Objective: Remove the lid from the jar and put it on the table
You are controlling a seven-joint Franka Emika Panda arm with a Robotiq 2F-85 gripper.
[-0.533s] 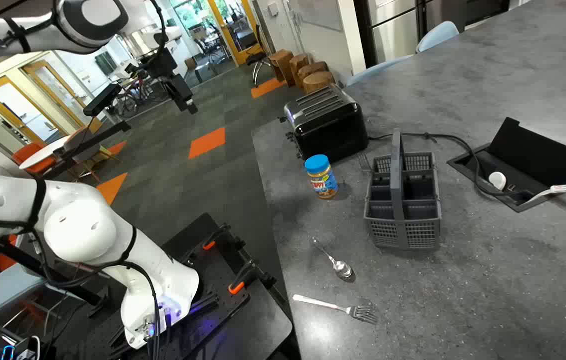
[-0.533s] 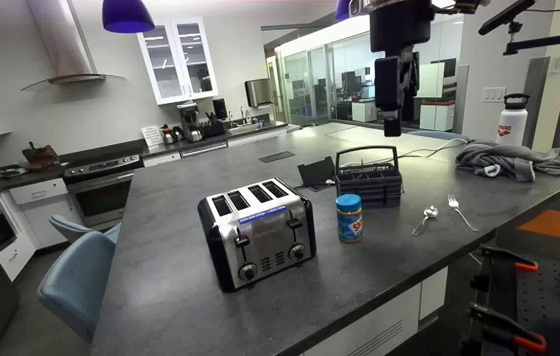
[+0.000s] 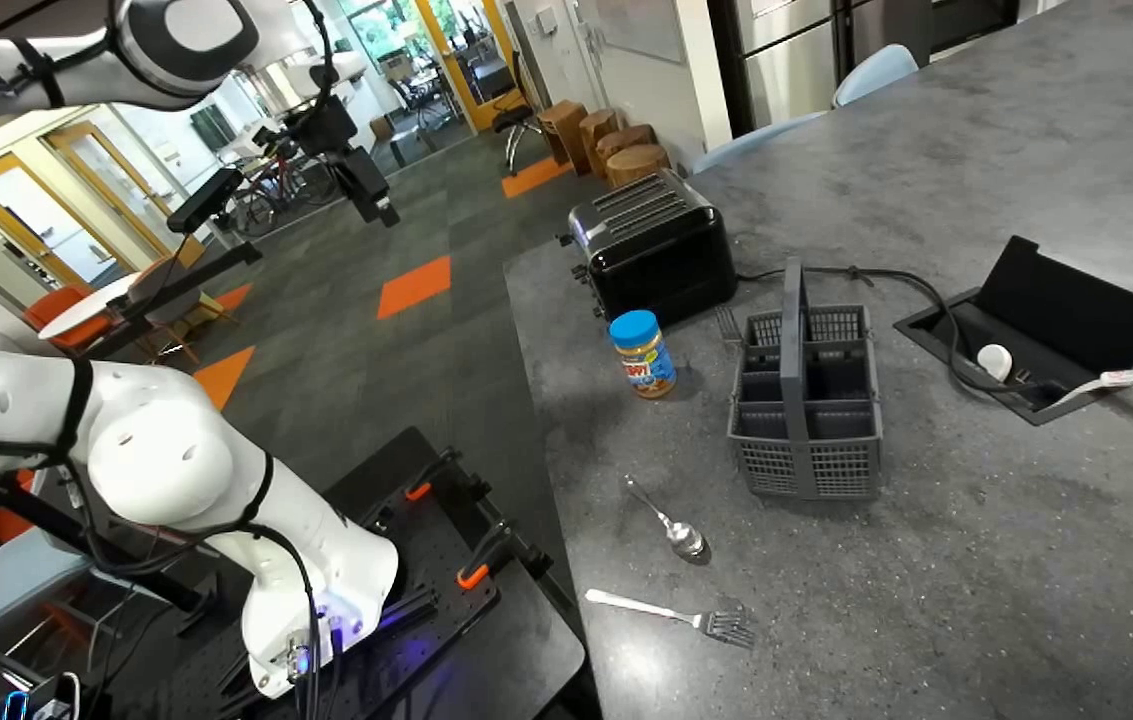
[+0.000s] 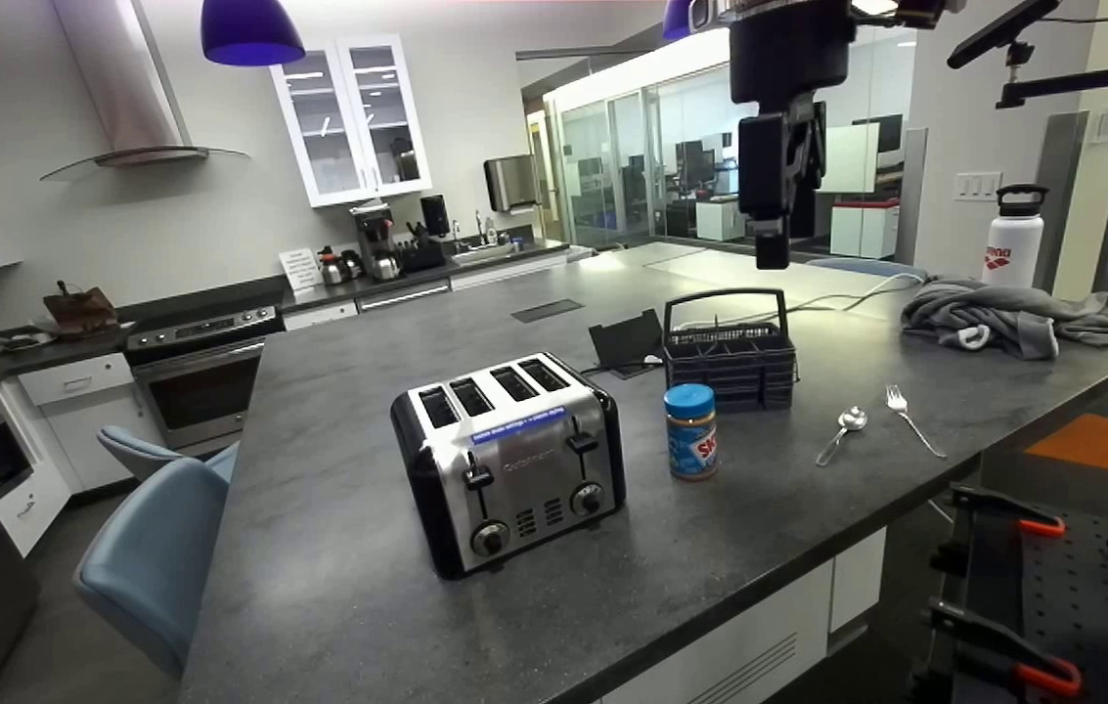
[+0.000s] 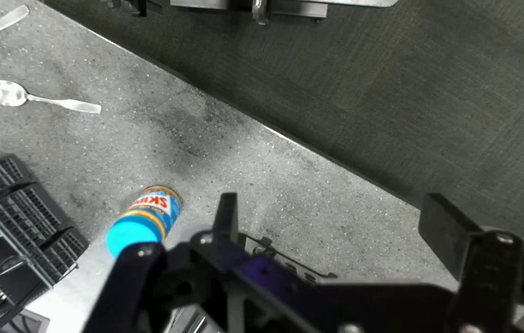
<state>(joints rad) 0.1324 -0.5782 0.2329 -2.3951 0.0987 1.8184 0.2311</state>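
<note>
The bright-blue lid [image 3: 634,328] sits on top of the jar [image 3: 650,370], which stands upright on the dark-grey table [image 3: 926,610]. The lid [image 4: 689,400] and jar [image 4: 692,447] show in both exterior views. In the wrist view the lid [image 5: 133,235] and jar [image 5: 157,203] are left of my gripper [image 5: 331,203]. My gripper is open, with nothing between its fingers. In both exterior views it [image 3: 386,212] hangs high, pointing down, well above the lid and apart from it; it also shows here [image 4: 772,249].
A toaster [image 4: 514,479] stands beside the jar. A wire caddy [image 3: 806,465] with a raised handle is on the jar's other side. A spoon [image 3: 683,538] and fork [image 3: 721,625] lie near the table edge. An open outlet flap [image 3: 1076,300] and a towel [image 4: 1023,318] are farther off.
My gripper has shifted very slightly, a little to the right in an exterior view and a little to the left in an exterior view. The jar and lid have not moved.
</note>
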